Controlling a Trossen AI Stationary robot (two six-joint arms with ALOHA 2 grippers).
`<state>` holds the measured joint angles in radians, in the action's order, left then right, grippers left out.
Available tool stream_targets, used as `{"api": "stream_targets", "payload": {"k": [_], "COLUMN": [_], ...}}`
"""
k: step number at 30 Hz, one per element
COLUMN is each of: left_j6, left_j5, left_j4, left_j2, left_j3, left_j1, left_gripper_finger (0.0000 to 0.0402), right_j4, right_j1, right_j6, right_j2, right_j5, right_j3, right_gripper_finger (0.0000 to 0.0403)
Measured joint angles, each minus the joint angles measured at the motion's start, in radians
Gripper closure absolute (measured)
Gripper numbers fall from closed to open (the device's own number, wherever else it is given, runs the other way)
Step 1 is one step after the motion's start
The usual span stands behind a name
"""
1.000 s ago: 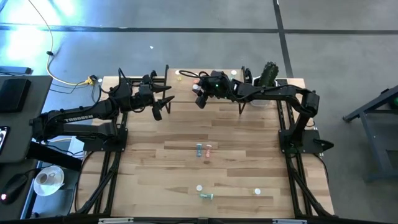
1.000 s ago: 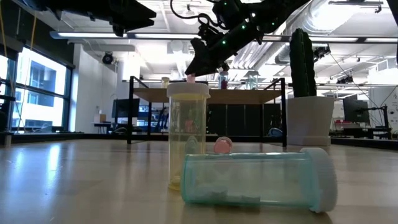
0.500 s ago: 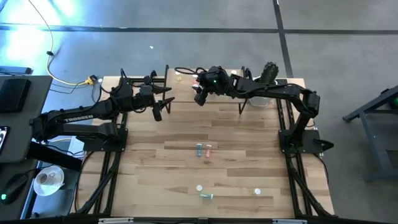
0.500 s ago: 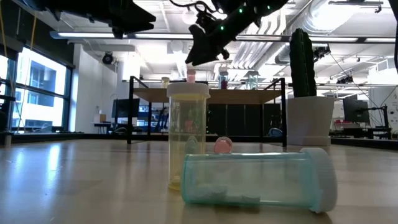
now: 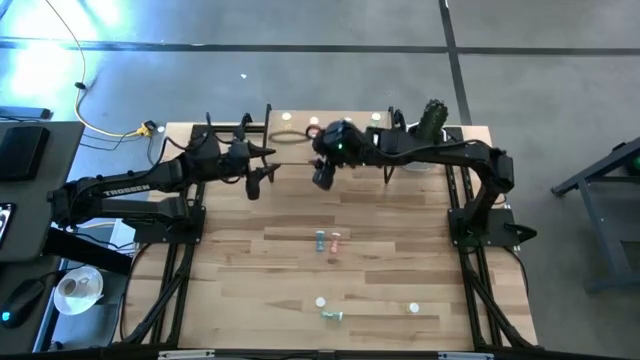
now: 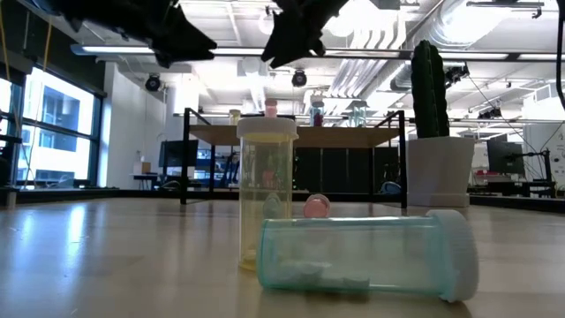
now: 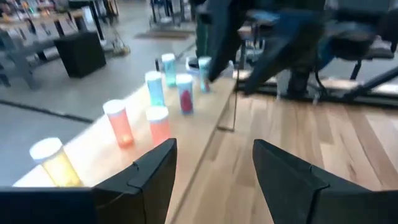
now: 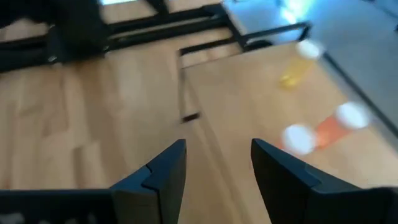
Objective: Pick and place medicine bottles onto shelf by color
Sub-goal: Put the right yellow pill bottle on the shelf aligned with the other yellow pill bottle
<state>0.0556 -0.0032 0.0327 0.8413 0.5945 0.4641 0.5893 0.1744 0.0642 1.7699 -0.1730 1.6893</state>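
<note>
The task is in my judgement partly done. On the shelf (image 7: 205,134) at the far edge of the table several medicine bottles stand upright already: a yellow bottle (image 7: 51,162), two pink-orange bottles (image 7: 118,122), a blue one (image 7: 154,87), a red one (image 7: 185,93) and more blue-green ones farther along. On the table (image 5: 400,260) some bottles are left: a blue-green one and a pink one side by side in the middle (image 5: 328,240), a green one lying at the near edge (image 5: 331,315), and two white caps near it. In the low view the near yellow bottle (image 6: 266,193) stands upright and the blue-green bottle (image 6: 366,253) lies on its side with something pale inside. My right gripper (image 5: 322,176) hangs just in front of the shelf, jaws apart and empty. My left gripper (image 5: 258,178) waits near the shelf's left end, jaws wide and empty.
</note>
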Motion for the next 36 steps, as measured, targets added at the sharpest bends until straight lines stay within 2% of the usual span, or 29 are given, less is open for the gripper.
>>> {"api": "stream_targets", "payload": {"k": [6, 14, 24, 36], "left_j6": [-0.009, -0.021, -0.056, -0.1], "left_j5": [0.042, 0.044, 0.044, 0.021], "left_j4": [-0.077, -0.113, -0.167, -0.216], "left_j2": [0.0, 0.0, 0.0, 0.0], "left_j3": [0.0, 0.0, 0.0, 0.0], "left_j1": [-0.009, -0.089, -0.187, -0.3], "left_gripper_finger": [0.0202, 0.0202, 0.0202, 0.0202], "right_j4": [0.153, 0.362, 0.521, 0.738], "right_j1": [-0.09, -0.235, -0.42, -0.647], "right_j6": [0.138, 0.364, 0.611, 0.955], "right_j2": [0.0, 0.0, 0.005, 0.005], "right_j5": [-0.009, -0.151, -0.293, -0.297], "right_j3": [-0.002, -0.003, -0.004, -0.004], "right_gripper_finger": [0.023, 0.023, 0.023, 0.023]}}
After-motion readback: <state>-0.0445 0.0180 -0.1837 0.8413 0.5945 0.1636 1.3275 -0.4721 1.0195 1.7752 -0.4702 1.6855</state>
